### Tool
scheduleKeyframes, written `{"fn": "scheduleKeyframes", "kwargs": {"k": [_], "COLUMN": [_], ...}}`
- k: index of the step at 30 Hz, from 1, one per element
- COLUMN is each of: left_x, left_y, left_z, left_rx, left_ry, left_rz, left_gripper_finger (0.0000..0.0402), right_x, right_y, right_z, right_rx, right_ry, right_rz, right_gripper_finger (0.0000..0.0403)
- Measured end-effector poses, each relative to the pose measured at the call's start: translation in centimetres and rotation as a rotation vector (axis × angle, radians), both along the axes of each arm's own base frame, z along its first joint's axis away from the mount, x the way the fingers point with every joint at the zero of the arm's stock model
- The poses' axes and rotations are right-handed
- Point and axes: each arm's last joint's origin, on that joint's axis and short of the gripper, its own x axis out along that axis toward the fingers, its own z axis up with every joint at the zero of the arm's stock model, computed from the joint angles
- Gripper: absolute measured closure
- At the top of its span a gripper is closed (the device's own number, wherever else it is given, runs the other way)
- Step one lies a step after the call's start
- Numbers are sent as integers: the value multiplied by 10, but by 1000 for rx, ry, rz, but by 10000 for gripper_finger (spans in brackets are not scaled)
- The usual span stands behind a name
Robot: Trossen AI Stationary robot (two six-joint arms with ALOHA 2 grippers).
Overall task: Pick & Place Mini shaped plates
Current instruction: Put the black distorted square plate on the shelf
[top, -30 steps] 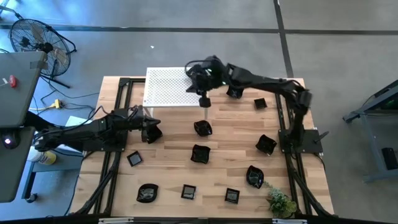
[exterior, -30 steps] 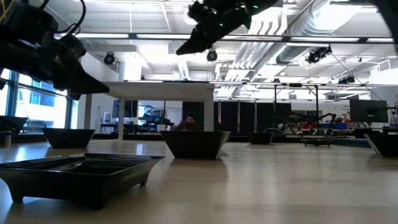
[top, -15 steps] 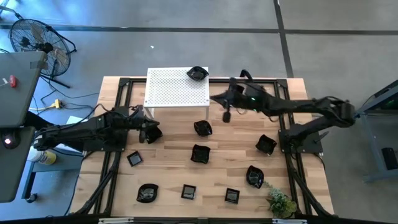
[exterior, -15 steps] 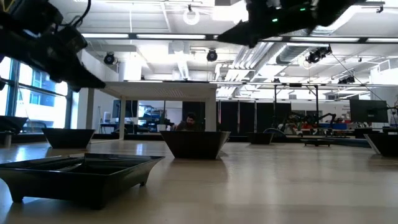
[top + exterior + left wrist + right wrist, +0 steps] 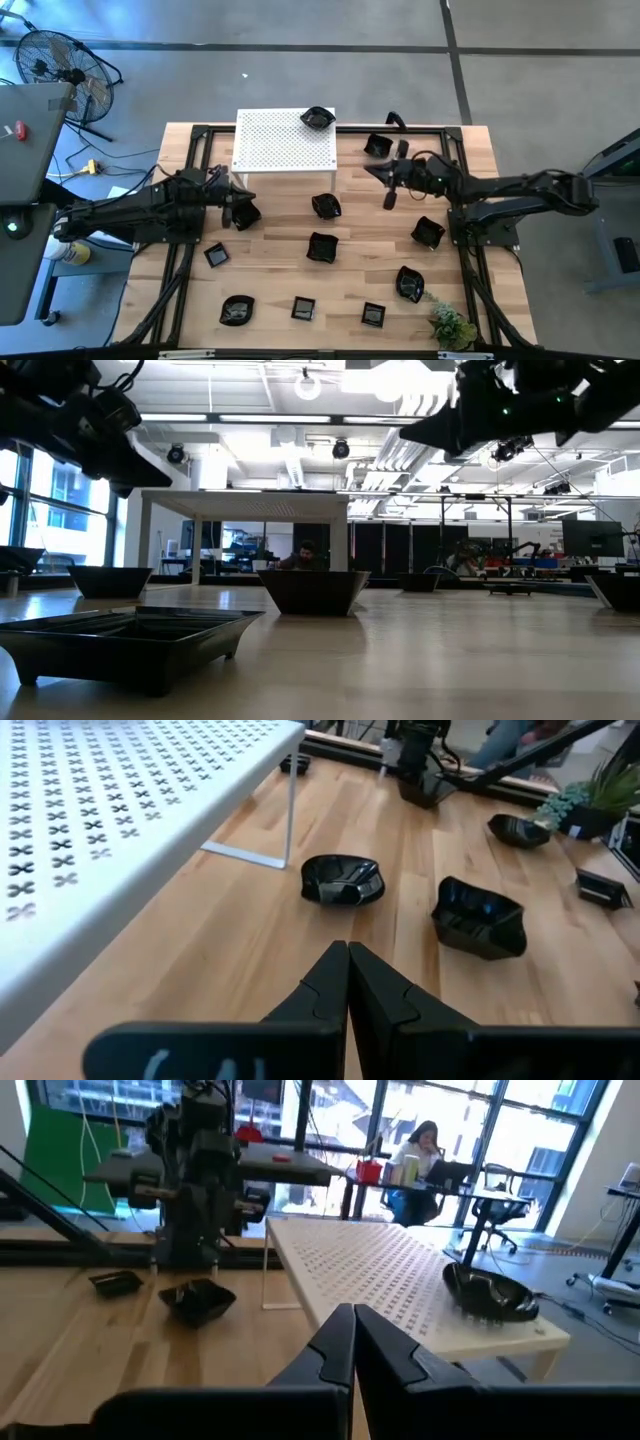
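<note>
Several small glossy black plates lie flat, scattered on the wooden table, among them two near the middle (image 5: 326,206) (image 5: 321,247). One more plate (image 5: 318,118) sits on the far right corner of the white perforated platform (image 5: 270,150), also shown in the right wrist view (image 5: 487,1293). My left gripper (image 5: 247,212) hovers shut, holding nothing, just near of the platform's front leg; its wrist view faces two plates (image 5: 343,880) (image 5: 478,915). My right gripper (image 5: 389,200) is shut and empty, in the air right of the platform, pointing back toward it (image 5: 353,1320).
A small green plant (image 5: 450,325) stands at the table's near right corner. Black frame rails run along the table's left and right sides (image 5: 470,290). More plates line the near edge (image 5: 303,308) (image 5: 373,315) (image 5: 237,310). Bare wood shows between the middle plates and the left gripper.
My right arm has drawn back from over the platform's far right corner toward the table's right edge, staying shut; this uncovered a plate resting on that corner. My left gripper has risen a little and otherwise kept its place.
</note>
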Motion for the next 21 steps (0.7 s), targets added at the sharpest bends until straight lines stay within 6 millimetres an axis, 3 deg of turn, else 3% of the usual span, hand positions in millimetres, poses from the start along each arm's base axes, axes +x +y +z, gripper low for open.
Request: {"fn": "scheduleKeyframes", "kwargs": {"k": [6,12,21], "left_x": [1,10,42], "left_y": [1,-3,-33], "left_z": [17,36,47], "left_rx": [-13,-25,-13], "left_ry": [17,143,363], "left_rz": [24,2,-71], "left_gripper_finger": [401,401,401], "right_x": [-4,-7,-17], "right_y": [1,2,4], "right_z": [-12,-19,-34], "right_rx": [24,11,4], "right_ry": [22,39,18], "right_rz": [-1,-1,1], "right_gripper_finger": [402,402,402]}}
